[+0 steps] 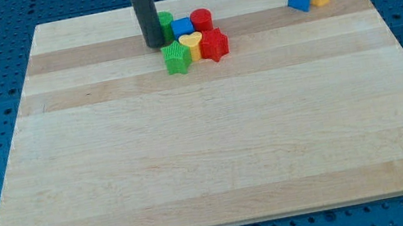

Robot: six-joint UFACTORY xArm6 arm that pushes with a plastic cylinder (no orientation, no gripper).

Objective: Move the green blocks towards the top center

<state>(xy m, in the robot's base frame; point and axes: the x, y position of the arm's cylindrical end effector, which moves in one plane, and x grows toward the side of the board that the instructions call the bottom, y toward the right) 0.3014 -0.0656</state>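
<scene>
Near the far edge of your wooden board [217, 152], my tip [155, 45] is resting just left of a green cylinder [166, 23] and behind a green star block [177, 57]. No pincer is showing. Beside them, blue [182, 26], yellow [191, 44] and red blocks [213, 44] are clustering.

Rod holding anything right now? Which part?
Nothing held; there is no gripper. My tip rests on the board just left of the green cylinder, above the green star block.
</scene>
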